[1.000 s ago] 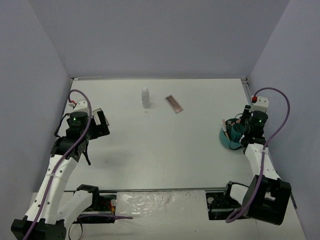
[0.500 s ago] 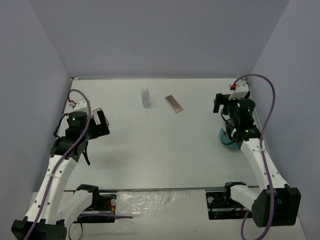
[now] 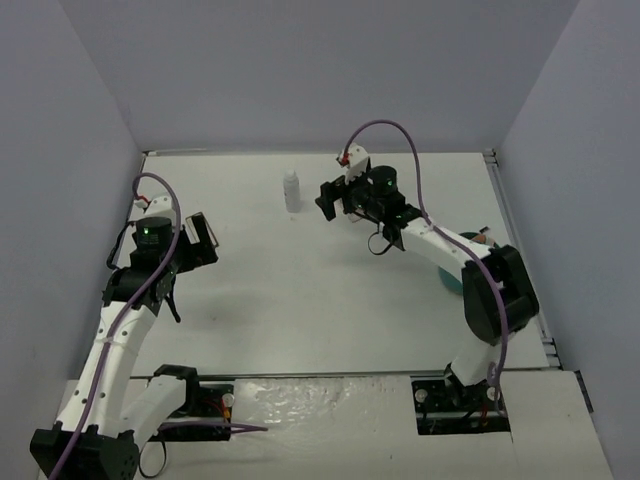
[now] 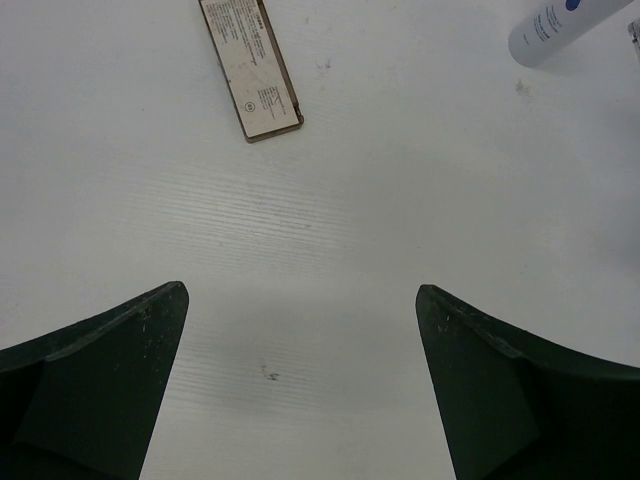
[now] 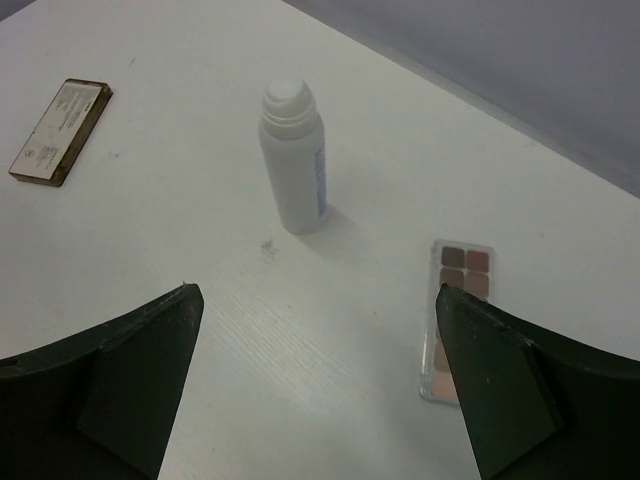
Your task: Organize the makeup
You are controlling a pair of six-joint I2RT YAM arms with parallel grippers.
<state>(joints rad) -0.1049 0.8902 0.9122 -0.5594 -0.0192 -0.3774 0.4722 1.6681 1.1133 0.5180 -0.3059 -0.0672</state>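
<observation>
The white table (image 3: 300, 300) filled the middle of the top view, walled in grey. The left arm (image 3: 125, 310) rose along the left edge. The right arm (image 3: 440, 250) stretched from lower right up to the upper centre of the frame.

The left gripper (image 3: 200, 240) sat at centre left of the top view. In the left wrist view it (image 4: 300, 300) was spread wide and grasped nothing. Its dark fingers (image 4: 90, 390) filled the two lower corners, with bare table between them.

The right gripper (image 3: 330, 198) sat just right of the bottle (image 3: 291, 192), which stood upright at upper centre of the top view. In the right wrist view it (image 5: 317, 300) was also spread wide and held nothing.

A teal tub (image 3: 450, 275) showed at centre right of the top view, mostly hidden behind the right arm.

In the right wrist view the bottle (image 5: 293, 160) stood at upper centre. In the left wrist view it (image 4: 560, 22) showed in the top right corner.

The brown palette (image 4: 250, 65) lay flat, label up, at the top of the left wrist view. It also lay at the upper left of the right wrist view (image 5: 58, 132), well apart from the bottle.

The colour palette (image 5: 458, 320) lay flat at lower right of the right wrist view, partly behind a finger.
</observation>
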